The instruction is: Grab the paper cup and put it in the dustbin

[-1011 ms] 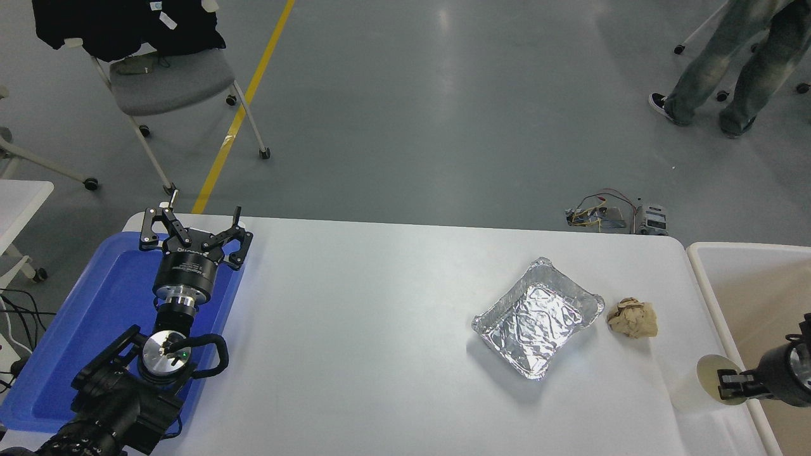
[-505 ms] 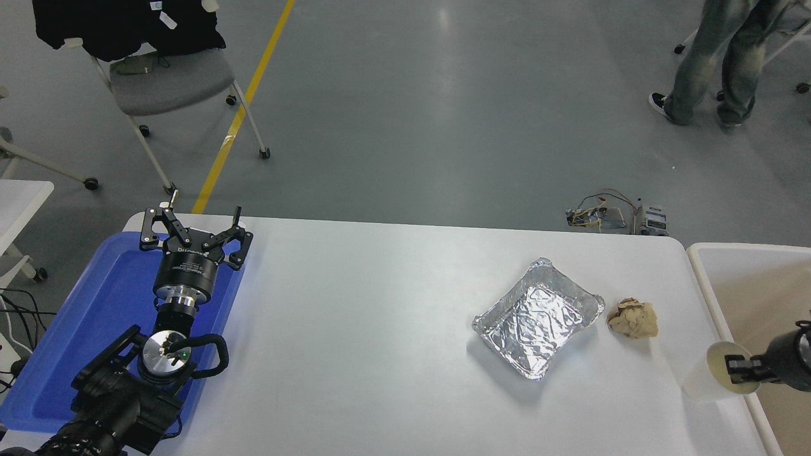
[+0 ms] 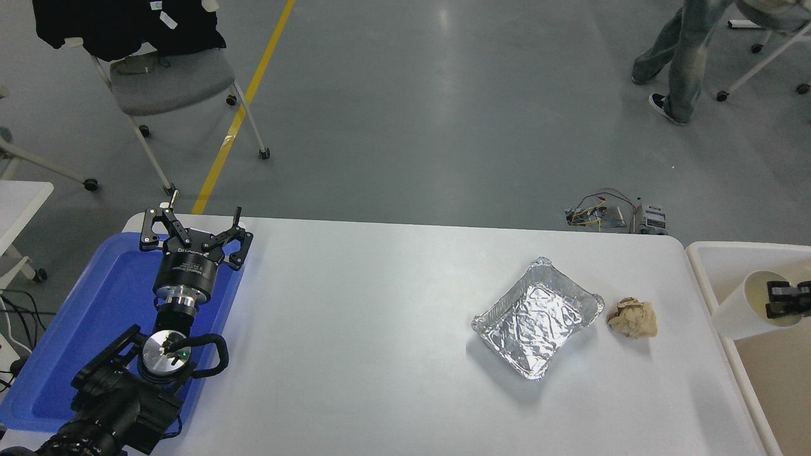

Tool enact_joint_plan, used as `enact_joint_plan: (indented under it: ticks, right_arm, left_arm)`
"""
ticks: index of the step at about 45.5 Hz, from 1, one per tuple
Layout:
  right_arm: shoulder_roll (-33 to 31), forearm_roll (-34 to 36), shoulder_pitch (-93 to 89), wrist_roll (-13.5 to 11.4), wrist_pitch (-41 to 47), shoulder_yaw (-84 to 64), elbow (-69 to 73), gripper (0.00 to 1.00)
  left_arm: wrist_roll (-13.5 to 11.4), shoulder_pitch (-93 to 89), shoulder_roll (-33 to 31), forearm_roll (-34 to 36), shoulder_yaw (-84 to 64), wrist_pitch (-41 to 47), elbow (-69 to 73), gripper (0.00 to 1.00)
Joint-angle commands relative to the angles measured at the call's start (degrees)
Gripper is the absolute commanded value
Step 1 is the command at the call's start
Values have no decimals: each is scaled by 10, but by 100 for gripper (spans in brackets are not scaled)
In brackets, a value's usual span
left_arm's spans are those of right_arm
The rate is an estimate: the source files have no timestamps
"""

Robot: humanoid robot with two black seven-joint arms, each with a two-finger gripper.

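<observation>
Over the last second the cup (image 3: 744,308) has left the desk (image 3: 380,329) and travelled up and toward the far right; it now hangs tilted across the bin (image 3: 700,266) rim, mouth over the beige inside. Carrying is still under way, with the release yet to come. The right end effector (image 3: 784,299), reaching in from the right edge, pinches the cup's rim, one finger inside. The left end effector (image 3: 193,235) is parked over the blue tray (image 3: 95,297), fingers apart.
</observation>
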Motion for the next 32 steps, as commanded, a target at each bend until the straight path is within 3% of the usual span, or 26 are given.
enact_joint_plan:
  ticks: [1,17,32]
  right_arm:
    - [-23,-1,140,0,93,-19,8,0]
    - [-20,-9,310,0,118,-133,9,0]
    - [-18,-9,329,0,118,-140,10,0]
  left_arm:
    - [0,0,0,0,0,0,0,100]
    - [0,0,0,0,0,-1,0,100]
    - [0,0,0,0,0,0,0,100]
